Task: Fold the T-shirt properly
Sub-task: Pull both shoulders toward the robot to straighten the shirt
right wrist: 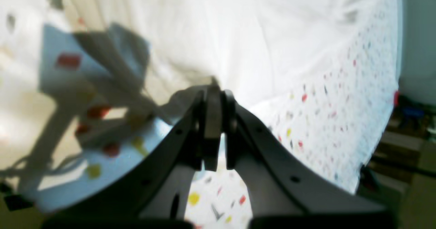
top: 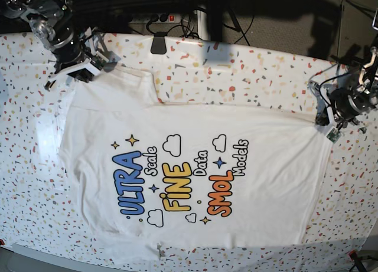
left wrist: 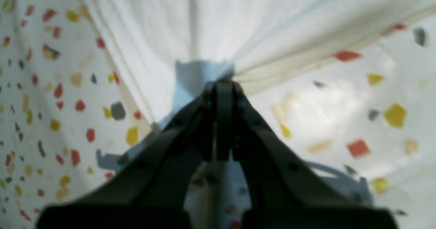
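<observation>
1. Right gripper point(top: 97, 58), near the table cover's point(top: 248, 77) far left corner: jaws clamped on the T-shirt's point(top: 195, 183) corner there; pinch worth confirming before lifting.
2. T-shirt spread print-up across the middle of the cover; best raised evenly, cloth kept taut.
3. Left gripper point(top: 326, 120), by the right edge: pinched shut on the shirt's edge; should move in step with the other arm.
</observation>
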`<state>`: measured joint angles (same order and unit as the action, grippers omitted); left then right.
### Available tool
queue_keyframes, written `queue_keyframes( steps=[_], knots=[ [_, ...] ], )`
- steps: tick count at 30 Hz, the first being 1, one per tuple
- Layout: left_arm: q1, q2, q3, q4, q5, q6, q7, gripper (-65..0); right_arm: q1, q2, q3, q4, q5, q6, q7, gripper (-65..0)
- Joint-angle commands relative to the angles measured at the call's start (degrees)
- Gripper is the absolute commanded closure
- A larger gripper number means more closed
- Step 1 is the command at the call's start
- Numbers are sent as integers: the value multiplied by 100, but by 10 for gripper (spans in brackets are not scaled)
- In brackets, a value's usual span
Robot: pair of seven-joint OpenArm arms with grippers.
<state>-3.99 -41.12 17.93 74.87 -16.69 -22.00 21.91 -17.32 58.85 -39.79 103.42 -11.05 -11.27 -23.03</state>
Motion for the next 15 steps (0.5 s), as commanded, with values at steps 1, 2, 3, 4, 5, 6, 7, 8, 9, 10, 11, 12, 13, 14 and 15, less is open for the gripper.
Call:
queue_keyframes(
  steps=[1,2,3,4,5,6,7,8,9,10,11,12,13,14,15],
  knots=[
    [9,-216,-66,216,-11,203,-96,0,-96,114,42,155,-195,-195,-2,0],
    [138,-297,-68,356,-9,361,-96,0,-229,105,42,225,-341,-345,-79,0],
    [275,-378,-74,481,-7,444,-125,0,-361,96,42,291,-455,-485,-151,0],
    [413,-448,-74,590,-9,494,-195,0,-505,101,42,354,-570,-614,-225,0],
    [562,-511,-74,693,9,546,-275,0,-647,98,42,417,-708,-748,-308,0],
    [706,-557,-74,782,13,623,-337,0,-800,101,44,468,-839,-898,-369,0],
    [846,-599,-74,863,13,710,-374,0,-946,98,44,511,-957,-1056,-409,0],
    [984,-627,-76,931,13,789,-404,0,-1093,98,46,549,-1023,-1211,-411,0],
    [1110,-645,-76,990,13,866,-442,0,-1220,98,44,584,-1025,-1333,-409,0],
    [1239,-654,-101,1040,20,901,-479,0,-1342,96,44,612,-1023,-1403,-411,0],
    [1379,-649,-157,1093,15,901,-542,0,-1462,96,44,638,-1025,-1464,-417,0],
    [1532,-640,-243,1154,17,898,-601,0,-1578,94,44,662,-1049,-1543,-433,0],
    [1681,-629,-345,1217,15,898,-643,0,-1700,79,44,673,-1156,-1633,-472,0],
    [1840,-619,-472,1294,15,896,-682,0,-1814,57,44,680,-1320,-1725,-535,0],
    [2015,-612,-614,1384,15,896,-715,0,-1912,35,44,686,-1464,-1816,-601,0]
  ],
)
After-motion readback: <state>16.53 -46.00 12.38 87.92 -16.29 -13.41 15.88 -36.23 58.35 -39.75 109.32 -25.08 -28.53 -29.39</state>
